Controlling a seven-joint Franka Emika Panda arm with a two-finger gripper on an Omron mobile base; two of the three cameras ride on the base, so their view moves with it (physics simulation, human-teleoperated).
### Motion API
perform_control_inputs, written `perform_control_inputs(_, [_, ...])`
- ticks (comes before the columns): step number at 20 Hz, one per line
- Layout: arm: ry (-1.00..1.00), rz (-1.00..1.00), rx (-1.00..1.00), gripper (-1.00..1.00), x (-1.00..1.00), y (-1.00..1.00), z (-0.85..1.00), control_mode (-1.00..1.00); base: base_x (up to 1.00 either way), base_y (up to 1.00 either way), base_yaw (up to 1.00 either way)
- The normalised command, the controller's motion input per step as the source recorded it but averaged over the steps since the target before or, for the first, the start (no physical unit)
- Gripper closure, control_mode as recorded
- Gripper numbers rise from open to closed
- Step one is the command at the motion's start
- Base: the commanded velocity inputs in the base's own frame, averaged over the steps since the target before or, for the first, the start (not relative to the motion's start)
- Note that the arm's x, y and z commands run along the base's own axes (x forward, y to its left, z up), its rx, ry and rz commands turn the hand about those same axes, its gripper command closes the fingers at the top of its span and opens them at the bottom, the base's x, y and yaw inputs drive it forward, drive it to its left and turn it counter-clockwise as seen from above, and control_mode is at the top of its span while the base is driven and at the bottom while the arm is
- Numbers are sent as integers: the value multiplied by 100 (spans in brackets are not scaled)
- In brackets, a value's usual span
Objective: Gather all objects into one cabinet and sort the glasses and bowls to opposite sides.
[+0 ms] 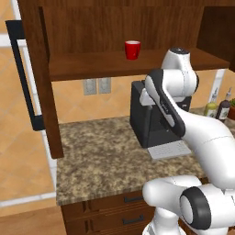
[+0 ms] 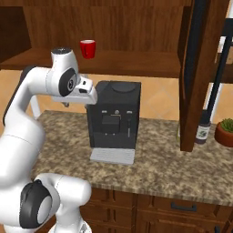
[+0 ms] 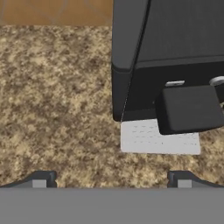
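Speckled counter (image 1: 101,156) lies under the wide-open, empty gripper (image 3: 111,177) by the coffee machine (image 2: 113,113), so lift slowly up to the red cup (image 1: 132,49) standing on the cabinet shelf (image 1: 92,64).

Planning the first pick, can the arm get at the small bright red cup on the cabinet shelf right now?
Probably yes: the small bright red cup stands alone on the open dark wooden shelf, door swung aside. The open hand points down at the counter, so it must lift first.
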Motion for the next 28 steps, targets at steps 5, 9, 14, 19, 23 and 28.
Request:
perform_control_inputs(5, [-12,9,0,-100,0,0,11,-100,0,3,2])
perform_control_inputs(9, [-42,24,0,-100,0,0,74,-100,0,0,0])
perform_control_inputs(14, [-53,23,0,-100,7,0,88,-100,0,0,0])
perform_control_inputs(19, [-45,9,-1,-100,35,0,100,-100,0,0,0])
perform_control_inputs(23, [-32,5,0,-100,52,8,91,-100,0,0,0])
perform_control_inputs(28, [-4,-23,0,-100,63,50,24,-100,0,0,0])
